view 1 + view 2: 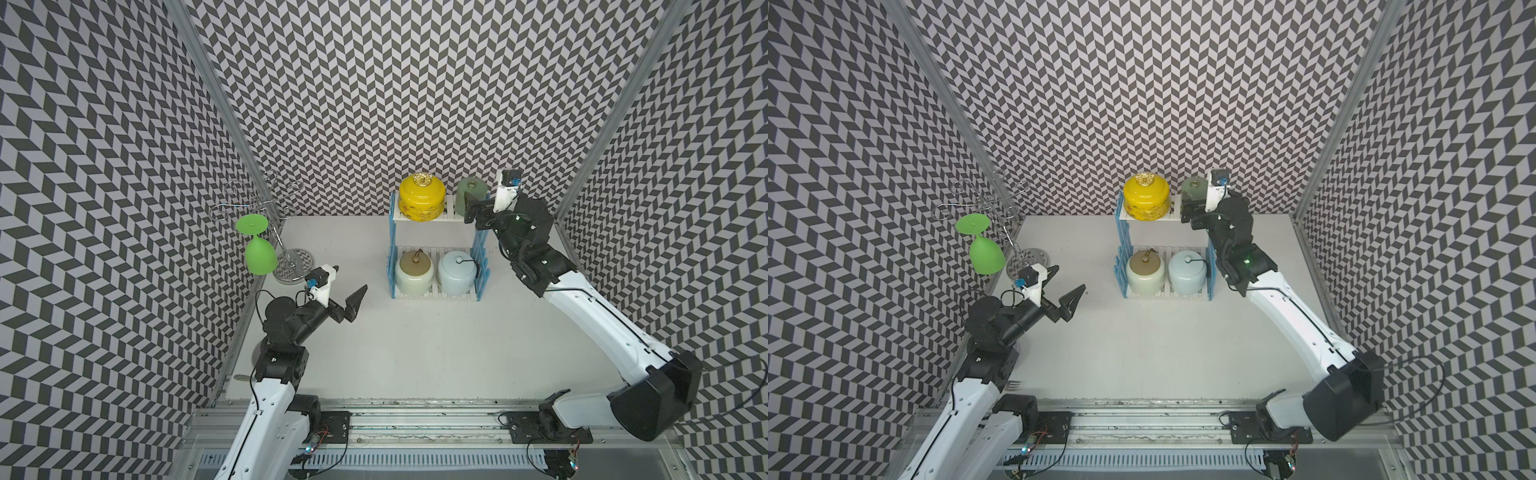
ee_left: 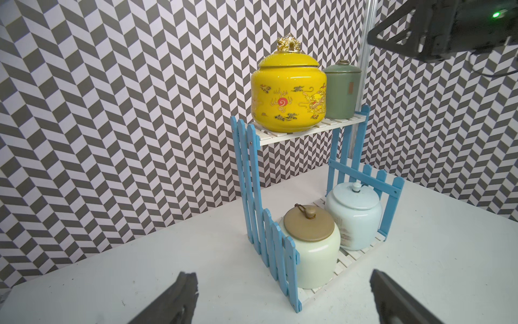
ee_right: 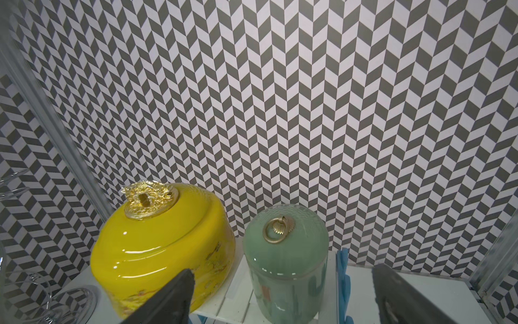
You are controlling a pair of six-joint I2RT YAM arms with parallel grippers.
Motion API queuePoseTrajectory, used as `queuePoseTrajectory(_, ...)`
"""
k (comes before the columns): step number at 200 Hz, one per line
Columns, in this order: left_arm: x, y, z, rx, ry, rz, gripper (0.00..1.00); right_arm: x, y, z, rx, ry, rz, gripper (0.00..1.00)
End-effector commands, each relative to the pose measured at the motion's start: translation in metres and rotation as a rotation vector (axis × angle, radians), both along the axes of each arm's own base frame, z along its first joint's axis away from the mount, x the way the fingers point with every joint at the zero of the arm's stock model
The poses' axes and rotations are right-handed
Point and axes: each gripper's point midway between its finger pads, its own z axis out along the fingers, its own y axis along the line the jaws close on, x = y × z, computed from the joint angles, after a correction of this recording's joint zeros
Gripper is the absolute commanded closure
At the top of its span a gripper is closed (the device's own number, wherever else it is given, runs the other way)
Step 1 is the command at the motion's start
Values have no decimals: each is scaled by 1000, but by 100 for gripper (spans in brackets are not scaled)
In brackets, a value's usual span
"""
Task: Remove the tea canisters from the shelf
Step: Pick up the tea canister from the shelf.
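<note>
1. black right fingers [image 1: 478,214] stand spread wide at the upper tier and hold nothing. in the right wrist view the sage-green canister [image 3: 286,266] sits between them and a little beyond. i cannot tell whether either tip touches it.
2. left fingers [image 1: 355,299] are spread just as wide and are empty. they hang above the desk [image 1: 415,353], well apart from the shelf [image 1: 392,237], and point towards its lower tier.
3. where things are: the yellow canister [image 1: 422,199] shares the upper tier with the sage-green canister. the cream canister [image 1: 414,274] and the pale blue canister [image 1: 456,272] share the lower tier.
4. progress, as i judge it: nothing is off yet, and the desk around the shelf carries none of the four. the sage-green canister looks first in line. closing on it, lifting it clear and setting it down are all to come, then the same for the other three.
5. looks, upper tier: the yellow canister is wide and glossy, painted with dragons and clouds, with a gold ornament for a knob. the sage-green canister is a slim glazed cylinder with a small brass ring on its lid.
6. looks, lower tier: the cream canister has a flat tan lid with a corded knob. the pale blue canister is round-shouldered with a small knob. all four stand upright with lids on.
7. the shelf has white slatted boards and light-blue picket sides, and it stands towards the back of the desk.
</note>
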Motion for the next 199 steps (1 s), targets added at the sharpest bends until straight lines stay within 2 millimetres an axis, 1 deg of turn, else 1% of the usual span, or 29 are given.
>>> queuePoseTrajectory(1,-7,-5,12,-14,-42,-33,0,13,4,12,24,-28,-6,0)
queuePoseTrajectory(14,-8,-5,12,-14,-40,-35,0,24,9,12,8,-18,-10,0)
queuePoseTrajectory(36,-7,-4,12,-13,-41,-26,0,40,10,5,-17,-3,-39,0)
queuePoseTrajectory(52,-10,-6,12,-13,-46,-43,0,49,12,2,-33,5,-53,1)
queuePoseTrajectory(57,-10,-6,12,-14,-44,-45,0,51,13,2,-36,9,-57,0)
queuePoseTrajectory(79,-8,-4,11,-14,-40,-34,0,63,12,-8,-49,39,-88,0)
queuePoseTrajectory(92,-10,-6,11,-14,-45,-44,0,67,11,-10,-52,47,-98,0)
queuePoseTrajectory(123,-8,-3,10,-11,-41,-31,0,72,9,-13,-52,58,-113,0)
queuePoseTrajectory(142,-10,-6,10,-11,-46,-49,0,75,8,-15,-54,67,-117,0)
queuePoseTrajectory(162,-7,-3,9,-11,-39,-32,0,74,6,-18,-44,74,-117,5)
queuePoseTrajectory(178,-9,-4,11,-10,-49,-36,0,73,7,-20,-39,75,-98,10)
queuePoseTrajectory(199,-8,-3,11,-10,-45,-34,0,74,6,-26,-33,100,-100,11)
